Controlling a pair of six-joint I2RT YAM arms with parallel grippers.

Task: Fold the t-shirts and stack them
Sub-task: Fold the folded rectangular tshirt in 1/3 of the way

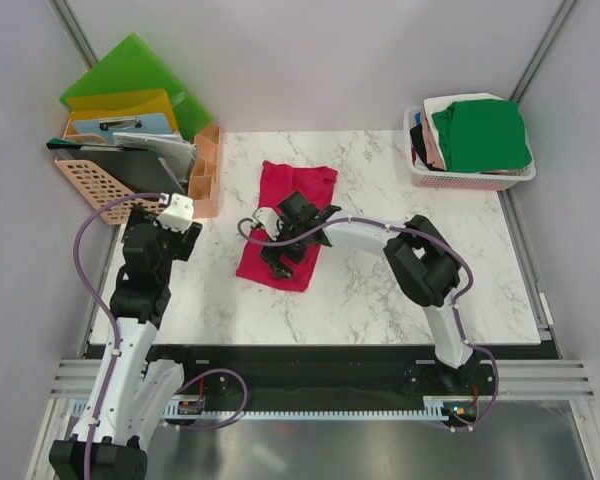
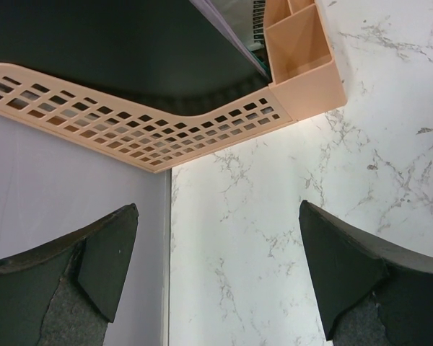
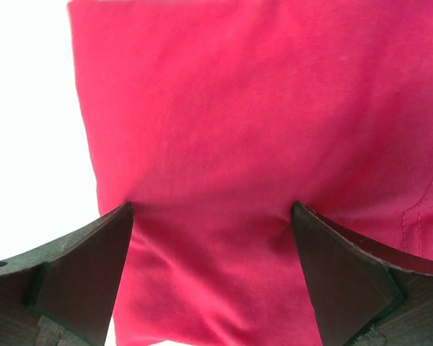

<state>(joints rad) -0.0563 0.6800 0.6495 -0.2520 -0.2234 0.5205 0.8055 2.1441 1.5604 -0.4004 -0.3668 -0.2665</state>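
A crimson-pink t-shirt [image 1: 292, 200] lies partly folded in the middle of the marble table. My right gripper [image 1: 280, 252] is open, and both fingertips press down on the shirt's near part. In the right wrist view the cloth [image 3: 260, 130] fills most of the frame, and the fingertips [image 3: 108, 245] dent it on both sides. My left gripper [image 1: 172, 212] is open and empty at the table's left edge, over bare marble [image 2: 274, 238]. Other t-shirts, green [image 1: 480, 133], white, beige-pink and black, lie piled in a basket at the far right.
A pink-rimmed white basket [image 1: 470, 178] stands at the back right. A peach mesh rack [image 1: 100, 185] with green [image 1: 130, 70] and yellow folders, and a peach organiser box [image 1: 206, 170], stand at the back left. The rack's rim [image 2: 151, 130] is close above my left fingers.
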